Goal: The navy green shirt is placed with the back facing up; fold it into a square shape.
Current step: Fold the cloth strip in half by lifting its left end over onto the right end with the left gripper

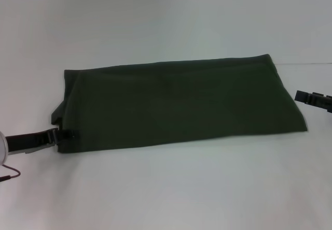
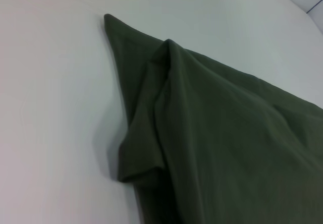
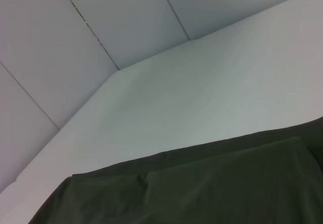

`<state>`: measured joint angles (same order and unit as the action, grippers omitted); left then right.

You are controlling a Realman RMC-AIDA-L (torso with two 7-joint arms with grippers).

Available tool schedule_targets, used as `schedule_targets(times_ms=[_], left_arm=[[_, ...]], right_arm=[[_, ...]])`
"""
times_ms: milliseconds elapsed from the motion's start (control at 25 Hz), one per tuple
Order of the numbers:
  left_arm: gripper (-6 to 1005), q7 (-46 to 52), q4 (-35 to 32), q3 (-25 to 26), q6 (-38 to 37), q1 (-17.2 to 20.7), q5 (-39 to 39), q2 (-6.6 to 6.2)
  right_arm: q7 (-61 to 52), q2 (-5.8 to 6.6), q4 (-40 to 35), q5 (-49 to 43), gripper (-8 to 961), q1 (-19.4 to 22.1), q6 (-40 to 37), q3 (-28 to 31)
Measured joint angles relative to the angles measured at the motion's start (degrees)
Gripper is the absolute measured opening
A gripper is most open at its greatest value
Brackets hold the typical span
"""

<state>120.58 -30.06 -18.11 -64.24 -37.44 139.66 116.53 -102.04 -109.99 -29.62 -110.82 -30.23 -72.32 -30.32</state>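
— Navy green shirt (image 1: pixel 176 103)?
— Folded into a long dark band, flat on the white table (image 1: pixel 171 188), across the middle of the head view. Plain fabric on top, no lettering visible. A sleeve tucked under at the robot's left end, seen as a small flap in the left wrist view.

— Left gripper (image 1: pixel 61 135)?
— Low on the table, right at the near left corner of the shirt. Dark fingertips touching the cloth edge. Pinching the fabric or only resting against it: cannot tell.

— Right gripper (image 1: pixel 311 98)?
— Near the right end of the shirt, just beside the edge, apart from the cloth. Nothing held. Only the dark tip in view; amount of opening not possible to judge.
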Motion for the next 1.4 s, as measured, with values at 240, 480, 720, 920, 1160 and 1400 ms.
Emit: schedule_targets(times_ms=[240, 480, 720, 920, 1160, 1400], left_arm=[[476, 0.0, 0.0, 0.0, 0.6, -0.1, 0.0, 0.0], [328, 0.0, 0.0, -1.2, 0.7, -0.3, 0.0, 0.01], [308, 0.2, 0.0, -2.7, 1.7, -0.7, 0.0, 0.01], [261, 1.5, -0.6, -2.9, 1.8, -1.1, 1.5, -0.06], [33, 2.0, -0.6, -3.0, 2.0, -1.2, 2.0, -0.08], [30, 1.8, -0.6, -3.0, 1.5, -1.3, 1.9, -0.15]], right_arm=[[0.0, 0.04, 0.0, 0.0, 787, 0.0, 0.0, 0.0], [0.0, 0.15, 0.0, 0.0, 786, -0.1, 0.0, 0.0], [-0.1, 0.22, 0.0, -0.2, 786, -0.2, -0.1, 0.0], [-0.8, 0.26, -0.1, -0.7, 785, -0.1, -0.3, 0.0], [-1.1, 0.32, -0.1, -0.7, 785, -0.2, -0.3, 0.0], [-8.9, 1.41, -1.4, -6.0, 784, -2.2, -0.7, -0.3]])
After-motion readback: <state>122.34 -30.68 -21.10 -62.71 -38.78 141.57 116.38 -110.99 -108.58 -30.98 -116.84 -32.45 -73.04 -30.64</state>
